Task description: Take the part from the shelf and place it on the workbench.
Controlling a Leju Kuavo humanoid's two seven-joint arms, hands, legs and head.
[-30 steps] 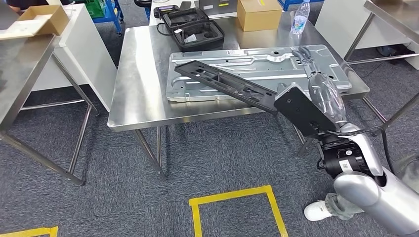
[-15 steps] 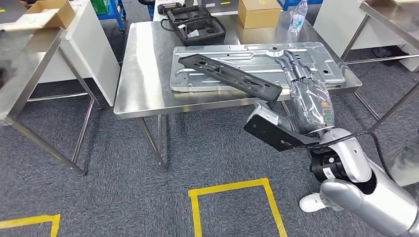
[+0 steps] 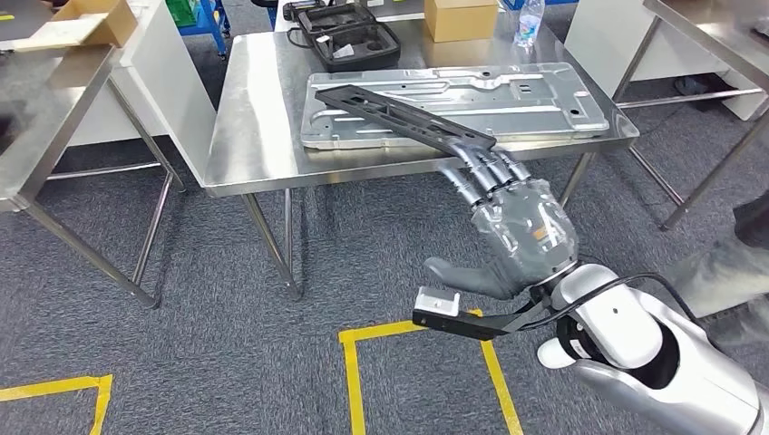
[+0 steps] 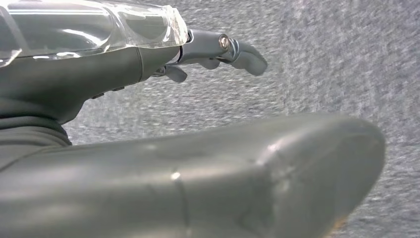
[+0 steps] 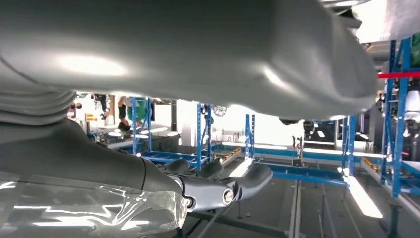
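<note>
The long black part (image 3: 399,116) lies slantwise on a large silver sheet-metal panel (image 3: 535,100) on the steel workbench (image 3: 254,136). Its near end juts past the panel toward the table's front edge. My right hand (image 3: 512,222) hangs in front of that edge with its fingers (image 3: 485,168) stretched up to the part's near end and its thumb spread well away. Whether the fingertips touch the part I cannot tell. In the right wrist view the fingers (image 5: 223,186) hold nothing. My left hand (image 4: 124,64) hangs over grey carpet, its fingers (image 4: 223,47) loosely extended and empty.
At the back of the workbench stand an open black case (image 3: 349,36), a cardboard box (image 3: 460,18) and a water bottle (image 3: 529,23). Steel tables flank it at left (image 3: 45,118) and right (image 3: 707,36). Yellow floor tape (image 3: 363,362) lies below. A person's trouser leg (image 3: 734,263) is at right.
My right hand has come down off the part's near end and drawn back below the table edge. The part now rests on the panel. The camera has shifted a little.
</note>
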